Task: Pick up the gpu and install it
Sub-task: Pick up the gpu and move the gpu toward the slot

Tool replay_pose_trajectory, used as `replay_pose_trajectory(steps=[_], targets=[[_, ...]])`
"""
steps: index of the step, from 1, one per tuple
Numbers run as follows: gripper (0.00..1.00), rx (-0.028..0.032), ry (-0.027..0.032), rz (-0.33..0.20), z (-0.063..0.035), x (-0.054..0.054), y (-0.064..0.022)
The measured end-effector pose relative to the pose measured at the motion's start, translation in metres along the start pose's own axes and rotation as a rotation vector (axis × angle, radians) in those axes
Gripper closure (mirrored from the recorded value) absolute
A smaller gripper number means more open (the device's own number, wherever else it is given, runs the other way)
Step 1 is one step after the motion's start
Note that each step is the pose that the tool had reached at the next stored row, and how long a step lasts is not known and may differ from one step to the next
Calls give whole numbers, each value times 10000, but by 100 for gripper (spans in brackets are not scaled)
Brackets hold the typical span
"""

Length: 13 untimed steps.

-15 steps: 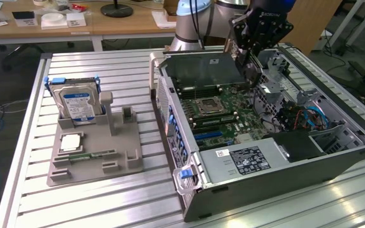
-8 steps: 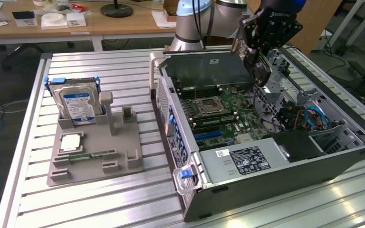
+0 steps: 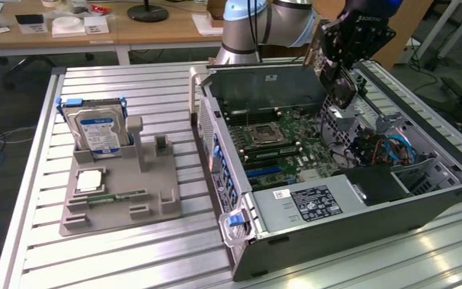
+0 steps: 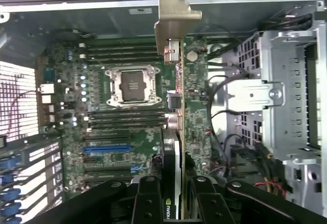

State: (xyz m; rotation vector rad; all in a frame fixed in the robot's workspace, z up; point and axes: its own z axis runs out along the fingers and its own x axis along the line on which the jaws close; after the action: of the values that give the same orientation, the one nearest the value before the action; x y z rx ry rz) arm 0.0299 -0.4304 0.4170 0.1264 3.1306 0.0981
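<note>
The gpu [image 3: 341, 89] is gripped edge-on by the end effector [image 3: 345, 57], whose fingers [image 4: 148, 198] are closed against both of its faces. It is held over the open computer case [image 3: 375, 223], above the motherboard [image 4: 127, 147], with its silver bracket [image 4: 172, 25] pointing away from the wrist. The pick-up is judged to be done, since the card is well apart from the grey holder [image 3: 118, 198] on the desk [image 3: 135, 259], where the hard drive [image 3: 98, 129] stands. Installation is judged incomplete: no slot is seen to be engaged.

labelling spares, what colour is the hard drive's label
The hard drive's label is mostly blue, clearest in the exterior view.
</note>
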Motion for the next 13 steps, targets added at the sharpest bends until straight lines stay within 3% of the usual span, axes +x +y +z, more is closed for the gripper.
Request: replay_pose_trajectory(steps=[2, 9, 13], targets=[[73, 1, 2, -2, 0, -48, 4], [73, 0, 1, -1, 1, -55, 5], [73, 1, 0, -1, 1, -150, 12]])
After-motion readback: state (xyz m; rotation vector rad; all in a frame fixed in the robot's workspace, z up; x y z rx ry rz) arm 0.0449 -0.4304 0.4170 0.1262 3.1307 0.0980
